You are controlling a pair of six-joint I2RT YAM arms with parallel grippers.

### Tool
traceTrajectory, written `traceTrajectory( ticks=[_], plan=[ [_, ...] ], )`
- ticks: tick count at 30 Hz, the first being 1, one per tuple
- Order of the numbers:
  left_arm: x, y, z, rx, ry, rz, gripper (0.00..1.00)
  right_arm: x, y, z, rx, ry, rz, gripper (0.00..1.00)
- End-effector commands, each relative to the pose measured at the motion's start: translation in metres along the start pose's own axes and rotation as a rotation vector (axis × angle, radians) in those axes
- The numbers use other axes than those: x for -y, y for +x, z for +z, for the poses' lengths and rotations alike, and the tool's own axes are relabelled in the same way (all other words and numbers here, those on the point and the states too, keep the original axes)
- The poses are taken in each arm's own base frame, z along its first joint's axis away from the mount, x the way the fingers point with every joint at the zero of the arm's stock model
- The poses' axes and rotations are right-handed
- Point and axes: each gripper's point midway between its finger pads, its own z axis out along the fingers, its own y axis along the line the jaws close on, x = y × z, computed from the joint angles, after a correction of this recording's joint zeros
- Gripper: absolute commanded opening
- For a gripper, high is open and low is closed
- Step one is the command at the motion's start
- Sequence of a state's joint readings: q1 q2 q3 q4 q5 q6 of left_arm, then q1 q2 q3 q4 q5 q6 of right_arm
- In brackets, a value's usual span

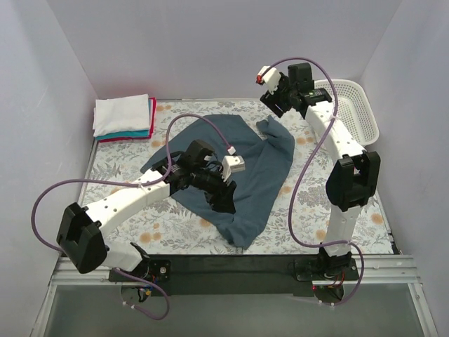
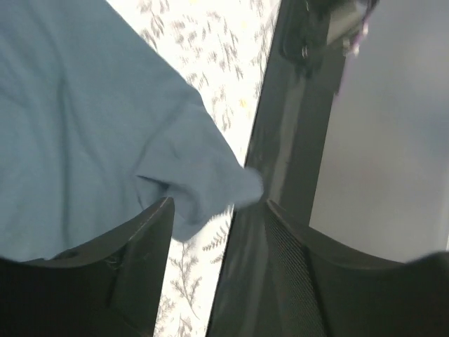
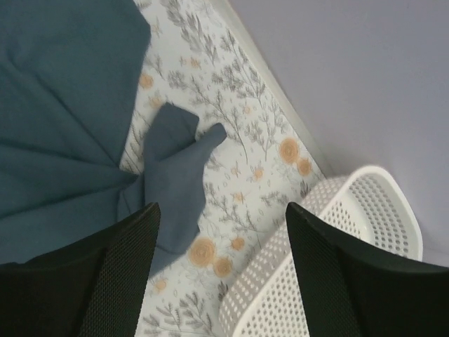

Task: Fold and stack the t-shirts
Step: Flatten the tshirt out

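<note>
A large slate-blue t-shirt (image 1: 242, 168) lies spread and rumpled across the middle of the floral table. My left gripper (image 1: 223, 200) hovers high over its near part. In the left wrist view my left gripper (image 2: 217, 210) is open, and a loose corner of the shirt (image 2: 203, 186) sits by the left finger (image 2: 133, 242), unpinched. My right gripper (image 1: 271, 98) is raised at the back, above the shirt's sleeve (image 3: 175, 175). In its own wrist view the right gripper (image 3: 221, 217) is open and empty. Folded white, teal and red t-shirts (image 1: 124, 116) are stacked at the back left.
A white mesh basket (image 1: 349, 107) stands at the back right, close under the right wrist (image 3: 330, 260). The table's black front bar (image 2: 291, 140) runs just beyond the left gripper. Grey walls enclose the table on three sides.
</note>
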State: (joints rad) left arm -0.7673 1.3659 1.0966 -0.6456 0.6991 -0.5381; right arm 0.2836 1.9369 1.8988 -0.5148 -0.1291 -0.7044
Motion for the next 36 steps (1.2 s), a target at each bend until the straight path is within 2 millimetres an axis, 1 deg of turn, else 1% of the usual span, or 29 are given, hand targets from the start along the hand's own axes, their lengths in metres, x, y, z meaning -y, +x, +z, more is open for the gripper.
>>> traceTrajectory(
  ticks=[1,2,3,4,5,6,7,8,9,10,11,12,13,15,16,17,21,22,23,24,25,27,28,30,31,32,33,34,36],
  plan=[
    [0.008,-0.064,-0.028,0.189,-0.049,0.107,0.56,0.022,0.05,-0.031,-0.165,0.07,0.013,0.8],
    [0.007,-0.066,-0.036,0.206,-0.057,0.104,0.57,0.017,0.058,-0.037,-0.184,0.054,0.023,0.81],
    [-0.013,-0.066,-0.051,0.233,-0.099,0.057,0.59,0.013,0.065,-0.045,-0.197,0.036,0.033,0.81],
    [-0.017,-0.061,-0.062,0.24,-0.069,0.015,0.59,-0.008,0.072,-0.06,-0.213,-0.028,0.049,0.82],
    [-0.031,-0.057,-0.073,0.252,-0.097,-0.026,0.59,-0.02,0.073,-0.067,-0.213,-0.065,0.061,0.83],
    [-0.067,-0.047,-0.097,0.28,-0.181,-0.091,0.59,-0.035,0.072,-0.076,-0.206,-0.113,0.071,0.83],
    [-0.083,-0.035,-0.108,0.275,-0.225,-0.13,0.59,-0.062,0.074,-0.084,-0.203,-0.206,0.09,0.79],
    [-0.118,-0.019,-0.126,0.276,-0.326,-0.178,0.58,-0.091,0.074,-0.095,-0.206,-0.261,0.086,0.77],
    [-0.134,-0.009,-0.133,0.263,-0.377,-0.208,0.58,-0.112,0.08,-0.099,-0.226,-0.306,0.088,0.76],
    [-0.151,0.001,-0.142,0.247,-0.43,-0.238,0.58,-0.139,0.092,-0.105,-0.256,-0.354,0.086,0.73],
    [-0.166,0.01,-0.149,0.241,-0.456,-0.277,0.58,-0.156,0.098,-0.106,-0.275,-0.386,0.08,0.72],
    [-0.188,0.02,-0.166,0.251,-0.515,-0.331,0.58,-0.178,0.096,-0.106,-0.288,-0.422,0.067,0.7],
    [-0.208,0.03,-0.168,0.215,-0.535,-0.375,0.57,-0.185,0.097,-0.103,-0.292,-0.426,0.07,0.69],
    [-0.231,0.034,-0.179,0.184,-0.594,-0.377,0.56,-0.204,0.107,-0.097,-0.333,-0.46,0.099,0.67],
    [-0.247,0.043,-0.178,0.149,-0.625,-0.375,0.56,-0.211,0.111,-0.091,-0.347,-0.48,0.108,0.66],
    [-0.254,0.046,-0.178,0.139,-0.646,-0.372,0.56,-0.214,0.112,-0.088,-0.351,-0.485,0.117,0.66],
    [-0.299,0.08,-0.186,0.015,-0.81,-0.359,0.56,-0.233,0.123,-0.071,-0.389,-0.513,0.133,0.63],
    [-0.305,0.087,-0.186,-0.009,-0.832,-0.36,0.56,-0.236,0.126,-0.068,-0.4,-0.51,0.137,0.62],
    [-0.312,0.101,-0.181,-0.048,-0.84,-0.375,0.56,-0.245,0.131,-0.063,-0.421,-0.524,0.132,0.62],
    [-0.318,0.107,-0.182,-0.065,-0.862,-0.379,0.54,-0.248,0.133,-0.06,-0.428,-0.526,0.13,0.61],
    [-0.325,0.115,-0.187,-0.095,-0.913,-0.38,0.54,-0.254,0.142,-0.056,-0.458,-0.535,0.13,0.6],
    [-0.329,0.131,-0.185,-0.139,-0.936,-0.375,0.53,-0.261,0.148,-0.052,-0.477,-0.54,0.112,0.59],
    [-0.331,0.136,-0.186,-0.157,-0.957,-0.363,0.5,-0.265,0.161,-0.05,-0.519,-0.536,0.102,0.59],
    [-0.327,0.154,-0.183,-0.206,-0.959,-0.361,0.45,-0.262,0.174,-0.041,-0.547,-0.503,0.073,0.58],
    [-0.326,0.159,-0.183,-0.222,-0.963,-0.362,0.42,-0.254,0.184,-0.037,-0.581,-0.46,0.05,0.56],
    [-0.324,0.163,-0.183,-0.235,-0.964,-0.366,0.38,-0.253,0.192,-0.03,-0.603,-0.455,0.044,0.56],
    [-0.318,0.172,-0.178,-0.252,-0.951,-0.376,0.35,-0.247,0.195,-0.024,-0.601,-0.443,0.054,0.55],
    [-0.314,0.169,-0.18,-0.241,-0.955,-0.366,0.34,-0.236,0.201,-0.019,-0.628,-0.398,0.041,0.54],
    [-0.305,0.17,-0.176,-0.231,-0.928,-0.383,0.32,-0.216,0.202,0.001,-0.633,-0.352,0.039,0.54]
  ],
)
